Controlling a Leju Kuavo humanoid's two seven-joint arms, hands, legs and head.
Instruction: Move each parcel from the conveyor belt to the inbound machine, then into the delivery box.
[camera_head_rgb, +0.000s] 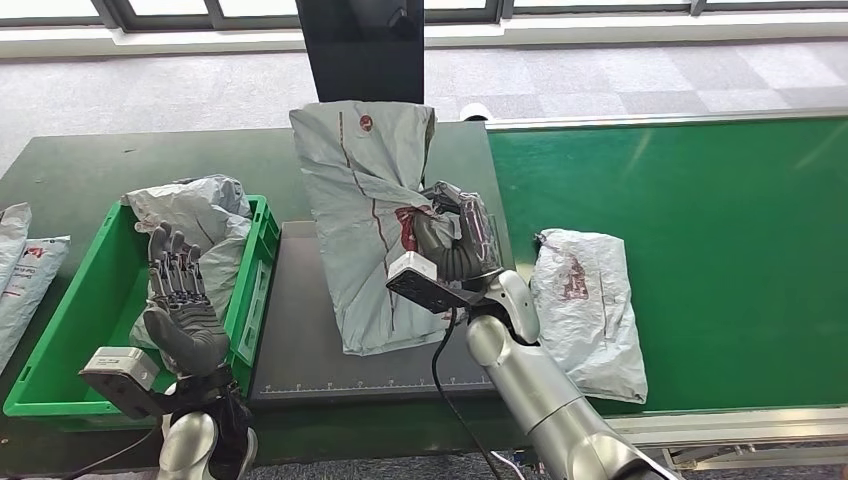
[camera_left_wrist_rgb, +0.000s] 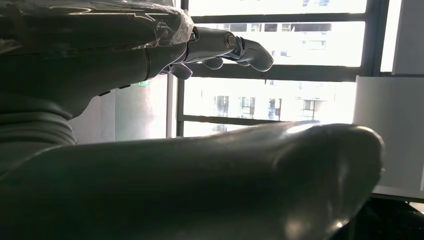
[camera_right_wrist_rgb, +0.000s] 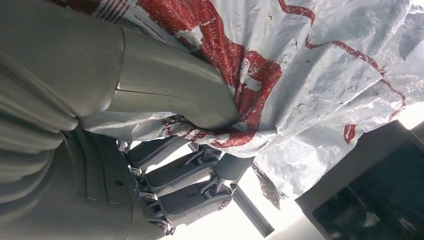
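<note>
- Our right hand (camera_head_rgb: 455, 235) grips a large grey parcel (camera_head_rgb: 365, 190) by a bunched fold on its right edge; the right wrist view shows thumb and fingers (camera_right_wrist_rgb: 200, 175) pinching the red-printed plastic (camera_right_wrist_rgb: 300, 75) between them.
- That parcel is held above the dark flat platform (camera_head_rgb: 300, 350) just left of our right hand, which we take to be the inbound machine, so we judge this parcel to be in the middle stage: off the belt, not yet boxed.
- Our left hand (camera_head_rgb: 180, 300) holds nothing, fingers straight and apart, raised over the near side of the green delivery box (camera_head_rgb: 60, 340).
- Beyond our left hand's fingertips, inside that box, sits a crumpled grey parcel (camera_head_rgb: 195, 210); we judge that one finished.
- Just right of our right arm, a second grey parcel (camera_head_rgb: 585, 300) lies on the green conveyor belt (camera_head_rgb: 720, 220), untouched, so both stages remain for it.
- Far left of our left hand, outside the box, more grey bags (camera_head_rgb: 25, 260) lie on the table; we cannot tell their part in the job.
</note>
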